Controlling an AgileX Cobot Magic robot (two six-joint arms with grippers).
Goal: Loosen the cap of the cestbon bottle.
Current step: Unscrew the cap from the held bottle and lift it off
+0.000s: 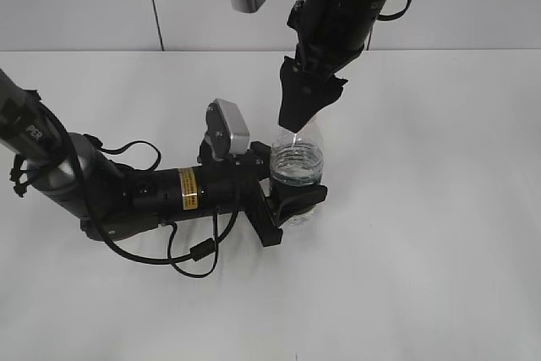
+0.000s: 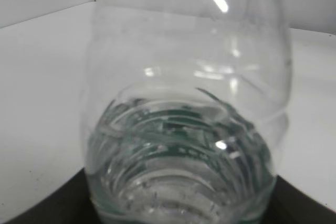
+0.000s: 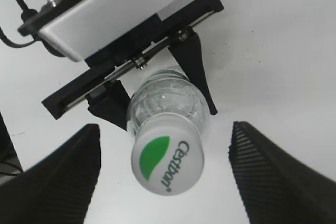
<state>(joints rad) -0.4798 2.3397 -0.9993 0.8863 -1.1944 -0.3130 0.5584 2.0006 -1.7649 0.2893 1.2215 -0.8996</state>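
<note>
A: Left side first. What holds the bottle [image 1: 297,162]?

B: The left claw [image 1: 292,200], arm lying low along the bench [image 1: 439,276] from the left edge. Its fingers are clamped round the lower body; the bottle stands upright near mid-bench, long axis vertical.

A: And the cap [image 3: 167,161]?

B: On the neck, not gripped. The right claw [image 3: 165,174] hangs directly above, fingers spread wide either side, neither one touching.

A: Deciding relation?

B: Cap lies straight below the right claw, centred in the gap. I judge a short descent and closure comes next, then the twist.
</note>
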